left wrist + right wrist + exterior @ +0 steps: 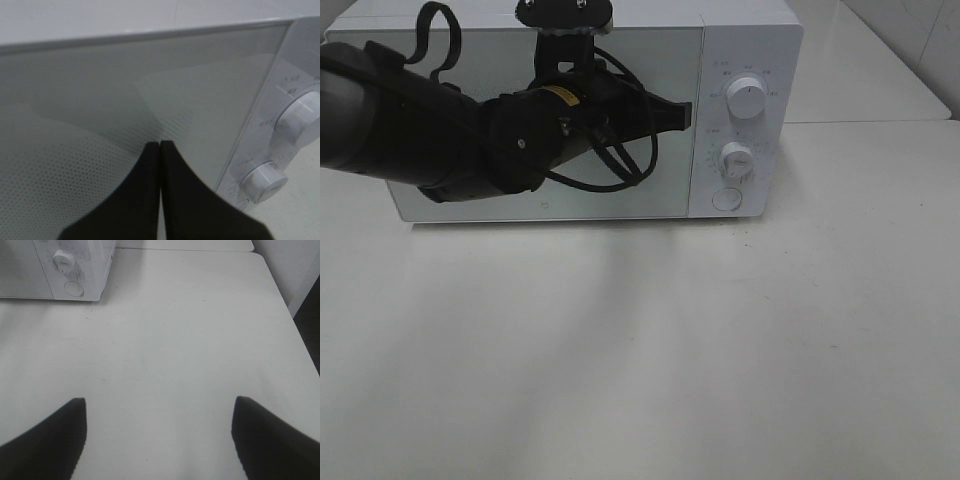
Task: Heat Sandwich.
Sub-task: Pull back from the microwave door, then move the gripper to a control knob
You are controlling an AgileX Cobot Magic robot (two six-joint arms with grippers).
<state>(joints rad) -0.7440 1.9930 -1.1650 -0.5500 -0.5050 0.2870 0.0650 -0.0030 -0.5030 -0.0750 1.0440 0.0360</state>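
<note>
No legible text in any view. Microwave (750,25) control panel (778,150): faint grey scale marks ring the upper dial (748,100) from 9 to 3 o'clock and the lower dial (737,160) from 8 to 12 o'clock, all too small to read. Yellow label (558,96) on the left arm: print blurred.

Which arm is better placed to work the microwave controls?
Left, probably: the left gripper, shut, hangs by the microwave door beside the knobs; the right gripper, open, is over the table, away.
</note>
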